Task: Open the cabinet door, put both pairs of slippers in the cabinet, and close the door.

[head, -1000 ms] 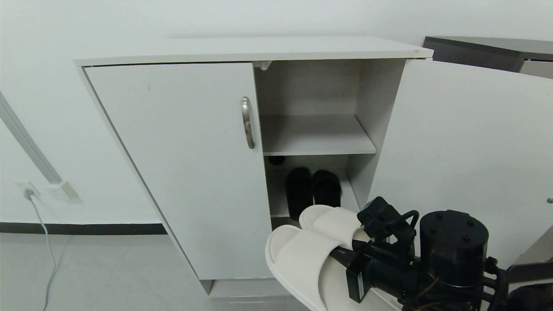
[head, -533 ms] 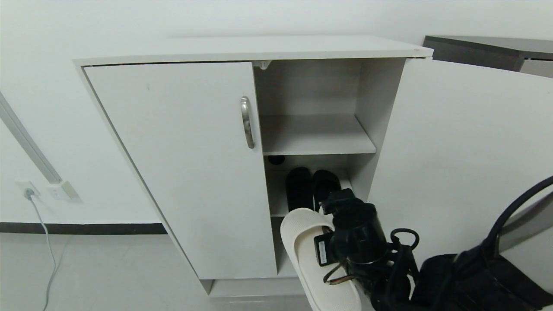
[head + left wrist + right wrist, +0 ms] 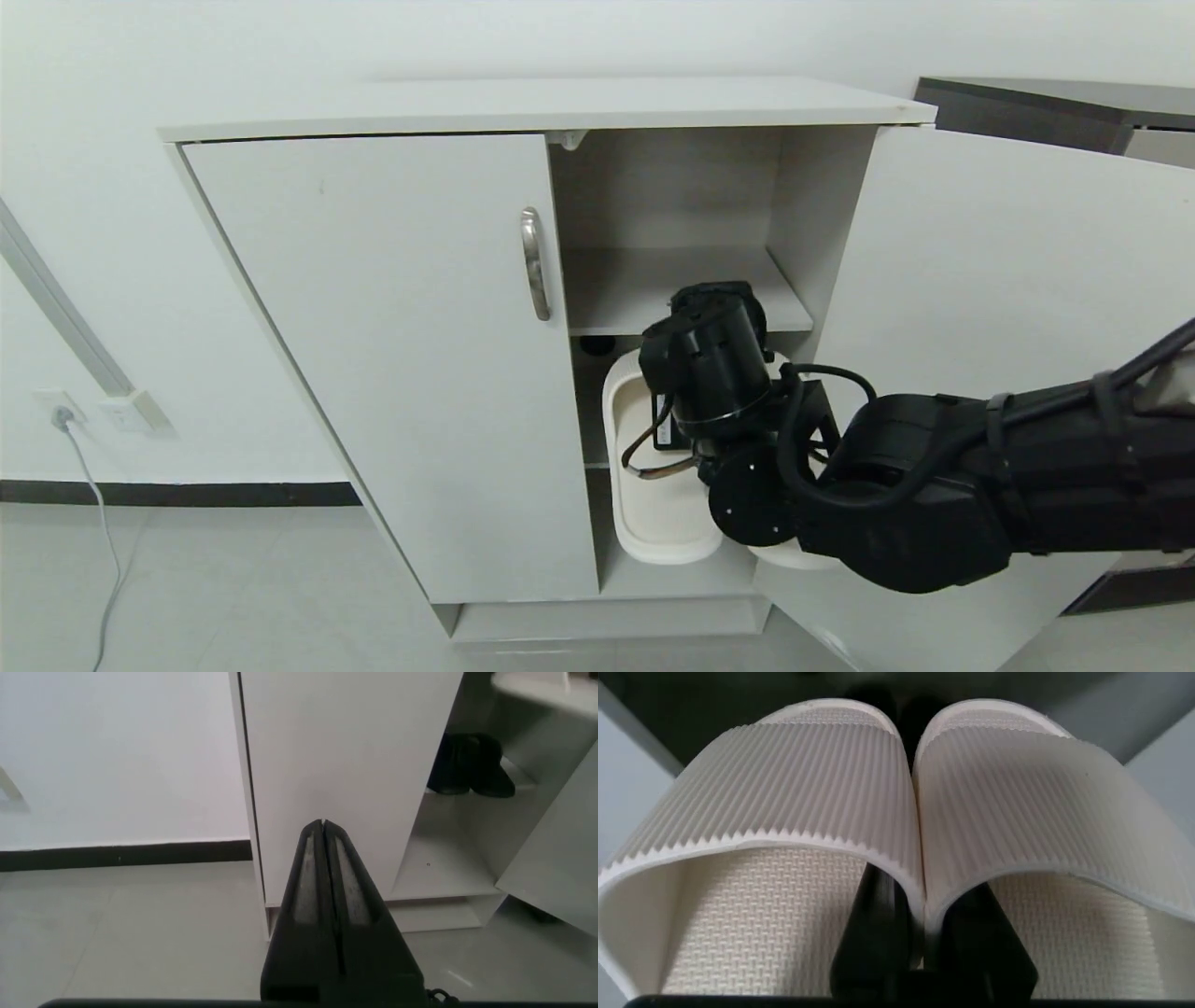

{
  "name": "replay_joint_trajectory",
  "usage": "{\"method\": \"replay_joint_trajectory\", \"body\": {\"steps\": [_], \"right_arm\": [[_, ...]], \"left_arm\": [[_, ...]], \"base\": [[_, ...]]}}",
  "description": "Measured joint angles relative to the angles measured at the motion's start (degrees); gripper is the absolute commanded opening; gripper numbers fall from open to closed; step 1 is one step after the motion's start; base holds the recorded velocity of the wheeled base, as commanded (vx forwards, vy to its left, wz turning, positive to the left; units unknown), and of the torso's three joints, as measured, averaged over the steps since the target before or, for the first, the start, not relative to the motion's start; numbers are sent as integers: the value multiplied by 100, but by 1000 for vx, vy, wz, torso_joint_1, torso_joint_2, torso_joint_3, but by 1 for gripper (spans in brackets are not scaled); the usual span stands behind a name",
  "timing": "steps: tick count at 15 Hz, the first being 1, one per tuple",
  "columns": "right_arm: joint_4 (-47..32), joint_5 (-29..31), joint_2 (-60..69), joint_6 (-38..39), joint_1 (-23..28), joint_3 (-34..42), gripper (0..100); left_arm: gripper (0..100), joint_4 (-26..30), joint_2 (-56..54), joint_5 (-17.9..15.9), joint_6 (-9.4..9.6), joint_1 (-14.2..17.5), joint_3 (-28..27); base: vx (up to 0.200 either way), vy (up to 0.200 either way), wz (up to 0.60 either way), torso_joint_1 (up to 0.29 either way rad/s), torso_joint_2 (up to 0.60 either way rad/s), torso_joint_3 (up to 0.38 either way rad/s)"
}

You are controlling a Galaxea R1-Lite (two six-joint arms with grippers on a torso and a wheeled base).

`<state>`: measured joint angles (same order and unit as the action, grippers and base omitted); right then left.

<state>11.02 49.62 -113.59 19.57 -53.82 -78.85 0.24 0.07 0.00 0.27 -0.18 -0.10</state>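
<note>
Against a white wall, the cabinet (image 3: 373, 373) stands with its right door (image 3: 980, 308) open and the white slippers (image 3: 653, 504) held in the opening below the upper shelf (image 3: 653, 289). Left wrist view: the left hand (image 3: 323, 835), fingers together, hangs above grey floor, with the black slippers (image 3: 476, 763) on a shelf inside. Right wrist view: the right hand (image 3: 910, 933) is clamped on the white pair's inner edges.

shelves and floor

your white cabinet (image 3: 392, 373) stands on the pale tiled floor (image 3: 205, 597), backed against the wall. in its open half you can see three levels. the upper shelf (image 3: 653, 299) sits highest. the middle shelf (image 3: 526, 781) carries a pair of black slippers (image 3: 472, 761), lying side by side. the bottom shelf (image 3: 439, 863) sits just above the floor. a grey cable (image 3: 105, 588) trails down onto the floor, well apart from the cabinet.
</note>
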Motion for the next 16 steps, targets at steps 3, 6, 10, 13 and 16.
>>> {"method": "replay_joint_trajectory", "body": {"steps": [3,6,10,13,16], "right_arm": [[167,13,89,-260,63,-218,0],[362,15,85,-318,93,-243,0],[397,15,33,-332,105,-252,0],[397,13,-16,-318,110,-235,0],[400,13,-52,-315,112,-227,0]], "left_arm": [[0,0,0,0,0,0,0],[0,0,0,0,0,0,0],[0,2,0,0,0,0,0],[0,2,0,0,5,0,0],[0,2,0,-5,6,0,0]], "base": [[0,0,0,0,0,0],[0,0,0,0,0,0],[0,0,0,0,0,0],[0,0,0,0,0,0],[0,0,0,0,0,0]]}}
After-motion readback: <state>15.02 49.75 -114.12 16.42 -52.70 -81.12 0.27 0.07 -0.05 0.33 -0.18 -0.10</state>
